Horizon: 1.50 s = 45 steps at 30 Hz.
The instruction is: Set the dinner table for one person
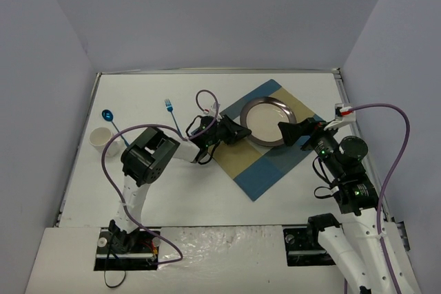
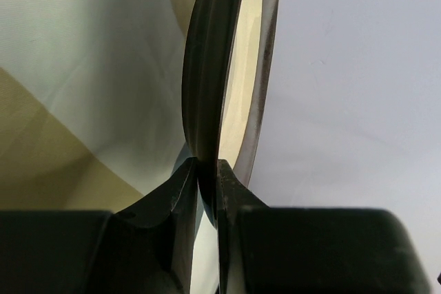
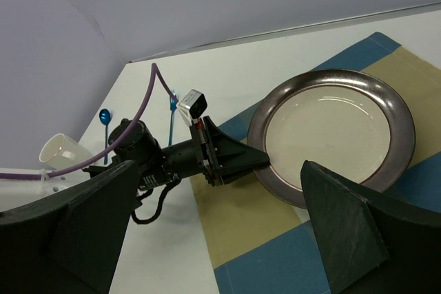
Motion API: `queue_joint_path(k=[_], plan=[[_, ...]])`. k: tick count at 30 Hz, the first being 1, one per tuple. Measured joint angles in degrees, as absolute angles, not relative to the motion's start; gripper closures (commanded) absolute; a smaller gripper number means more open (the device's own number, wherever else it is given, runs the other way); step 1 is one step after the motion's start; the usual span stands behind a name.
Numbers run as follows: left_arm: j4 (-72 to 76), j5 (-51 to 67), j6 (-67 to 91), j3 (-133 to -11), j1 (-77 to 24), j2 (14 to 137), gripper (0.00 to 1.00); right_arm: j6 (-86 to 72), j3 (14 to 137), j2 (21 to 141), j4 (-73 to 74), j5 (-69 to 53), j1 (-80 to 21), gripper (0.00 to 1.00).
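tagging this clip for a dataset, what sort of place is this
Probably a robot lab test cell, not a home: a plain white tabletop boxed in by lavender-grey walls, a left arm and right arm bolted at its near edge, and a staged plate and checked placemat.

Plate [image 2: 207, 80] top past the left-wrist view's edge; placemat [image 2: 41, 149] blurry.

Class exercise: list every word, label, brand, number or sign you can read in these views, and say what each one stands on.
No text can be read in any view.
White-and-red tag by the right wrist: too small to read.
Small white box on the left wrist: no legible marking.
Plate, placemat, cup, spoon, fork: no print visible.
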<state>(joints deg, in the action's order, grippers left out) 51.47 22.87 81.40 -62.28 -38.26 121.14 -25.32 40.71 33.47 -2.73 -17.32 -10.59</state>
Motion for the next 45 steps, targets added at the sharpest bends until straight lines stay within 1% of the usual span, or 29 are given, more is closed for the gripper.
queue_joint_path(k=[11,20,30,34,36,38,41,45], plan=[[51.44,22.83,82.01,-62.28,-38.26,122.3,1.0,-24.93,40.27,33.5,-2.52,-17.32,-10.59,0.0],[52.82,22.83,83.31,-62.19,-38.26,125.55,1.0,-24.75,39.68,33.47,-2.35,-17.32,-10.59,0.0],[52.93,22.87,83.8,-62.19,-38.3,125.71,0.99,-24.75,39.38,33.47,-2.35,-17.32,-10.59,0.0],[52.79,22.87,84.23,-62.15,-38.43,125.71,0.82,-24.74,39.35,33.47,-2.35,-17.32,-10.59,0.0],[52.86,22.89,84.49,-62.03,-38.53,125.71,0.75,-24.73,39.31,33.47,-2.35,-17.32,-10.59,0.0],[53.55,23.08,85.09,-61.98,-38.62,125.71,0.63,-24.75,39.31,33.47,-2.35,-17.32,-10.59,0.0],[54.23,23.14,85.8,-61.94,-38.68,125.71,0.48,-24.75,39.29,33.43,-2.35,-17.32,-10.59,0.0],[54.47,23.14,86.13,-61.44,-38.68,125.38,0.31,-24.69,39.29,33.26,-2.35,-17.32,-10.59,0.0]])
